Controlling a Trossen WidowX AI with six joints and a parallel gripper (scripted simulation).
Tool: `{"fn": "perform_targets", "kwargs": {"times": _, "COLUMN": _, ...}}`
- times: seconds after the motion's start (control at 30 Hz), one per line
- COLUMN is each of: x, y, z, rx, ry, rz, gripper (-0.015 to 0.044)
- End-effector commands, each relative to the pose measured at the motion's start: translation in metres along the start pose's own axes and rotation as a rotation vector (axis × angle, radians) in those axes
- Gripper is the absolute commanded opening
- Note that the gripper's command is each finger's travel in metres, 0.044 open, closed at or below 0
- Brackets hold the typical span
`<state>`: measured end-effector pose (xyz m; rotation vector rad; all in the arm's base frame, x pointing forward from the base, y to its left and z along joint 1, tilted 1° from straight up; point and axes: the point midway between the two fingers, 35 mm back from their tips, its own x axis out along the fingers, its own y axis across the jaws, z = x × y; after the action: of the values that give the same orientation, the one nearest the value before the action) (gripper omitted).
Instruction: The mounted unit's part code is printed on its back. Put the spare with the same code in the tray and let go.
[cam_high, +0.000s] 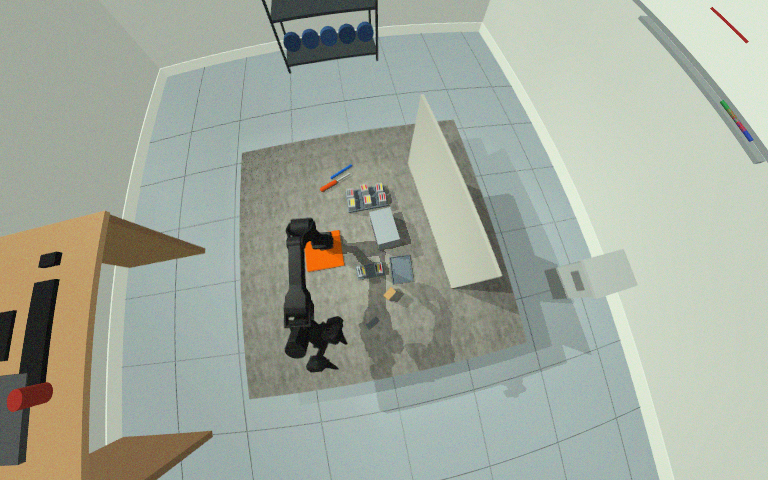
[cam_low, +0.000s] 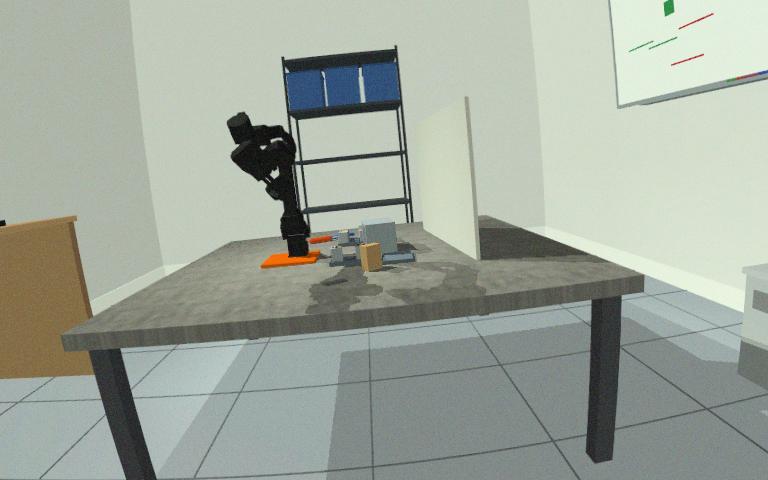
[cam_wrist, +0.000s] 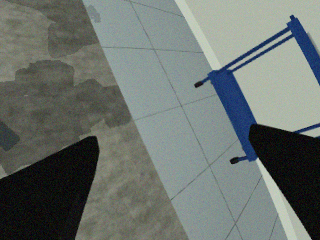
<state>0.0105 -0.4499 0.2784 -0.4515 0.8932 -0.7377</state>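
My gripper (cam_high: 340, 355) (cam_wrist: 176, 137) is open and empty, held high over the table's near left part, away from the parts. A rack (cam_high: 365, 210) holds several small grey units with red or yellow labels. A smaller rack (cam_high: 370, 276) (cam_low: 343, 263) nearer holds two such units. The tray (cam_high: 401, 268) (cam_low: 399, 257), flat and blue-grey, lies right of the smaller rack with nothing visible in it. A grey box (cam_high: 384, 225) (cam_low: 379, 234) stands between the larger rack and the tray. Which unit is the mounted one I cannot tell; no code is readable.
A tall cream panel (cam_high: 453, 203) (cam_low: 450, 175) stands at the right. A tan block (cam_high: 390, 293) (cam_low: 370, 257) stands near the tray. A small dark flat piece (cam_high: 372, 322) (cam_low: 334, 281) (cam_wrist: 7, 136) lies nearer. An orange screwdriver (cam_high: 328, 185) and a blue pen (cam_high: 341, 171) lie at the back.
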Motion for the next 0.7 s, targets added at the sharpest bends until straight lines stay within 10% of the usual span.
{"fn": "perform_targets", "kwargs": {"times": 0.0, "x": 0.023, "y": 0.039, "z": 0.058, "rx": 0.046, "ry": -0.029, "rz": 0.127, "gripper": 0.044}}
{"fn": "perform_targets", "kwargs": {"times": 0.67, "x": -0.011, "y": 0.297, "z": 0.261, "rx": 0.051, "ry": 0.135, "rz": 0.714, "gripper": 0.044}}
